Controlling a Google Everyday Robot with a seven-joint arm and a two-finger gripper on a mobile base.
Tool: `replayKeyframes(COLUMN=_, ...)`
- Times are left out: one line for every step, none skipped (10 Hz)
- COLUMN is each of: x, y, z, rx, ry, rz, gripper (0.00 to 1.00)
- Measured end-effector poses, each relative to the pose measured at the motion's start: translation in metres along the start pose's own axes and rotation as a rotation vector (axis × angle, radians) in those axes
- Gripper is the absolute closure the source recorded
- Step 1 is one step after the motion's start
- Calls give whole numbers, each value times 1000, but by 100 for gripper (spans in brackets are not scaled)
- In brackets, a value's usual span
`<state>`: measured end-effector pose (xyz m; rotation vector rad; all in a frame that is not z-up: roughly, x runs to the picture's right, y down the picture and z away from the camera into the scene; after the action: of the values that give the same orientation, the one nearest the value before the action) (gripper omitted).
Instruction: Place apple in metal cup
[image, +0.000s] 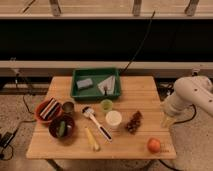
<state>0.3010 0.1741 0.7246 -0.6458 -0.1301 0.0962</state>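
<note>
One gripper (167, 120): at the lower end of the white robot arm (192, 94), just off the right edge of the bench and pointing down, clear of the surface.
Jaws: spread apart, nothing between them.
Apple: the small round orange-red apple (154, 145) lies on the near right corner of the bench, in front of and to the left of the gripper, not touching it.
Metal cup: the small dull grey metal cup (68, 106) stands upright on the left part of the bench, just beside the red bowl and just behind the dark bowl, well apart from the apple.
Bench: the light wooden bench (142, 90) carries everything below.
Red bowl: the round red bowl (40, 114) at the left edge holds a dark-and-pale striped item.
Dark bowl: the round dark brown bowl (54, 131) in front of it holds something green.
Green tray: the rectangular green tray (95, 96) at the back holds a grey block and a pale piece.
Centre: a light green cup (106, 104), a white cup (113, 119) just in front of it, and a dark brownish grape cluster (133, 122) to its right.
Front: a long utensil (96, 122) with a pale head, and an elongated yellow object (92, 139) beside it.
</note>
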Motion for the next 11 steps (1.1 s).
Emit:
replayKeyframes(x=1, y=15, z=1, rx=-8, ry=-18, rz=-9, gripper=36)
replayKeyframes(x=2, y=26, z=2, rx=-15, ry=-30, rz=-19, gripper=36)
replayKeyframes(x=-1, y=41, z=9, rx=-31, ry=-46, rz=-35, gripper=36)
replayKeyframes(x=-4, y=48, z=16, rx=-42, ry=-54, rz=-45, gripper=36)
replayKeyframes(x=-10, y=55, z=25, rx=-58, ry=-64, rz=-61, gripper=36)
replayKeyframes(x=-17, y=62, z=35, rx=-77, ry=-72, rz=-78, gripper=36)
replayKeyframes(x=-21, y=66, z=41, rx=-88, ry=-77, rz=-89, gripper=36)
replayKeyframes(x=-24, y=70, z=46, rx=-100, ry=-81, rz=-98, gripper=36)
replayKeyframes(x=-26, y=72, z=49, rx=-106, ry=-84, rz=-104, gripper=36)
replayKeyframes(x=-28, y=76, z=52, rx=-118, ry=-86, rz=-112, gripper=36)
replayKeyframes(x=-29, y=80, z=55, rx=-132, ry=-86, rz=-119, gripper=36)
